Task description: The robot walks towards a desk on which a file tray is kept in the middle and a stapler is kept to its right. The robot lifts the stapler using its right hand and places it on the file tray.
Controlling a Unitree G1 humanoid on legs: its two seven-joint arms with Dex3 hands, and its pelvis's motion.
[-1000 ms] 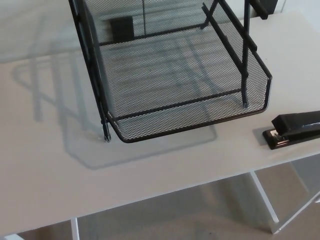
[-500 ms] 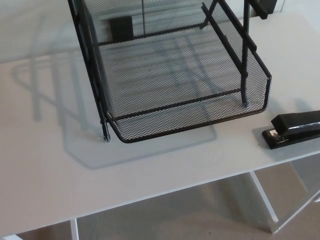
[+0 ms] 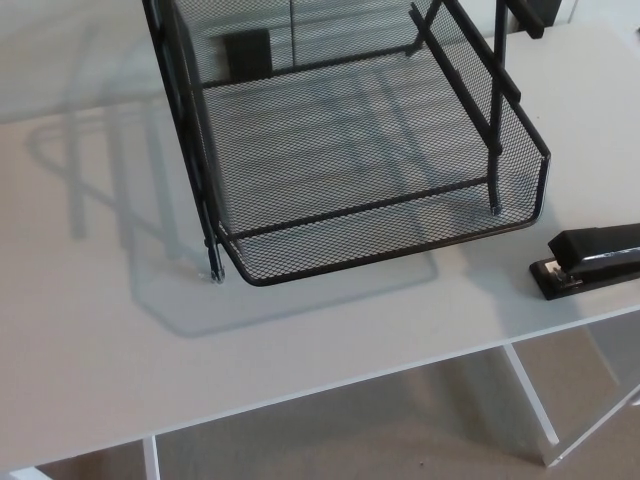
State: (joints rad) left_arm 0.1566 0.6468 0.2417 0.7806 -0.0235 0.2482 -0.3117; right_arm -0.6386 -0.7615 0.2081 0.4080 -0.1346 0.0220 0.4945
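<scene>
The stapler (image 3: 590,260) lay flat on the desk (image 3: 100,330), right of the file tray (image 3: 380,252) and apart from it. Neither hand was in view, so its state could not be told. The stapler was probably rigid, dense and smooth; grasp across its narrow body.

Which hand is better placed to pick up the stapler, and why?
Right. The stapler lies at the right edge of the desk, right of the tray, so it is on the robot's right side. Neither hand is in view.
</scene>
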